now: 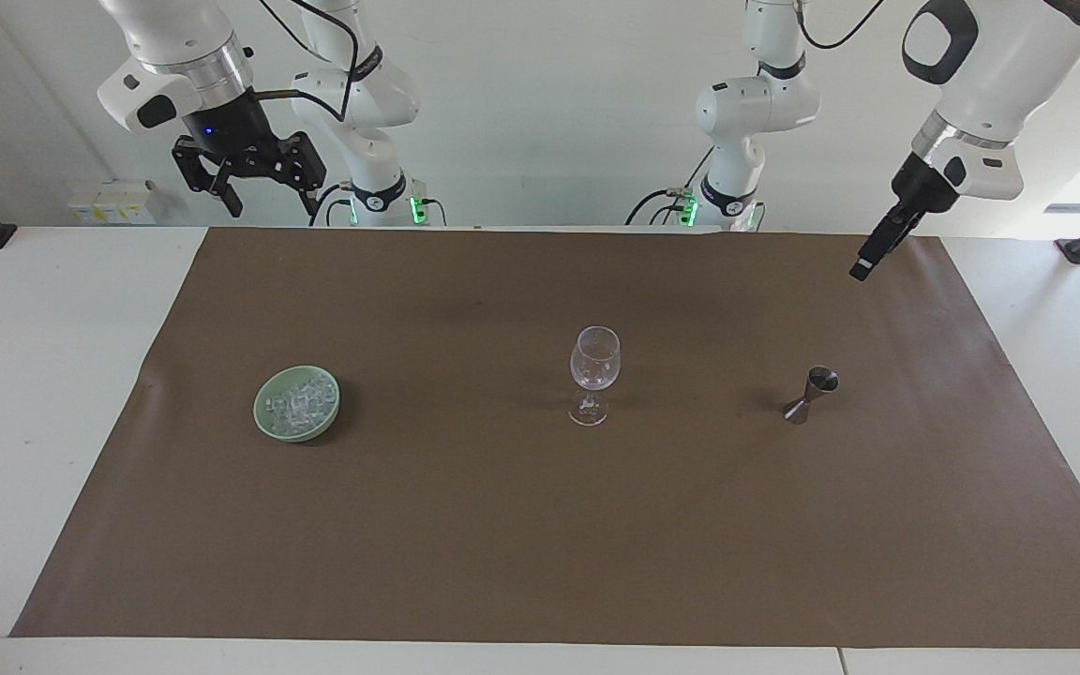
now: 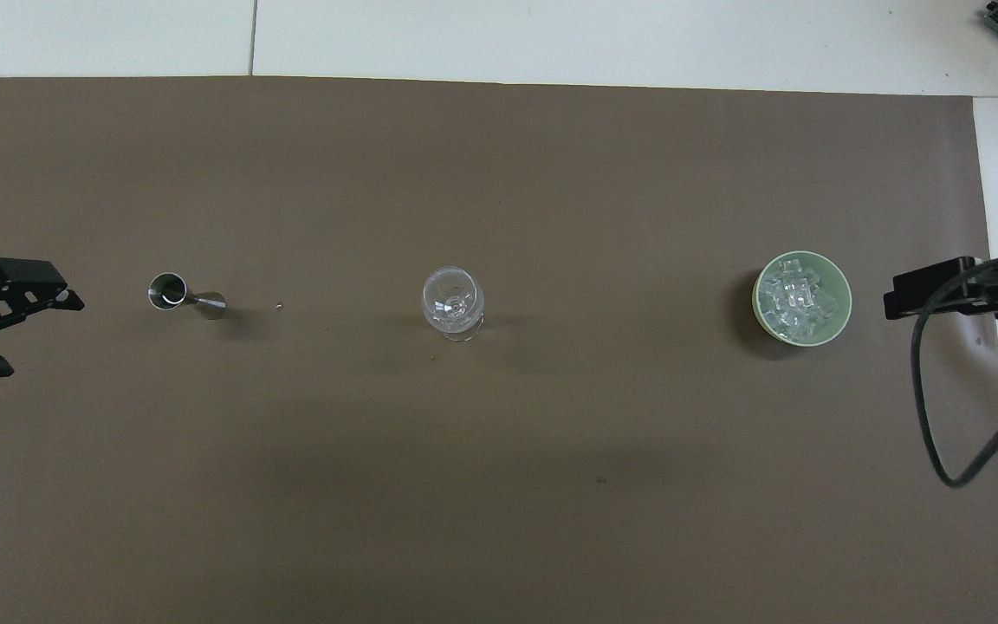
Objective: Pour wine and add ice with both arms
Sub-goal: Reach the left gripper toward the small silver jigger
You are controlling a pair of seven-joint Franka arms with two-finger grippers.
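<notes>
Looking across the table, you see a brown paper mat [image 1: 502, 525] covering most of the white worktop [image 1: 24, 375], with three things in a row along its middle. A pale green round bowl [image 1: 296, 404] sits toward the right arm's end of the mat and holds the ice [image 2: 800, 295], a heap of small clear cubes. A clear stemmed wine glass [image 1: 593, 373] stands upright at the mat's centre, and it looks empty. A small steel double-cone jigger [image 1: 812, 394] stands toward the left arm's end.

The left gripper [image 1: 864, 263] hangs in the air over the mat's left end, tilted down toward the mat, jaws apart and holding nothing. The right gripper [image 1: 249, 183] waits high above the mat at its own end, jaws apart too and empty.
</notes>
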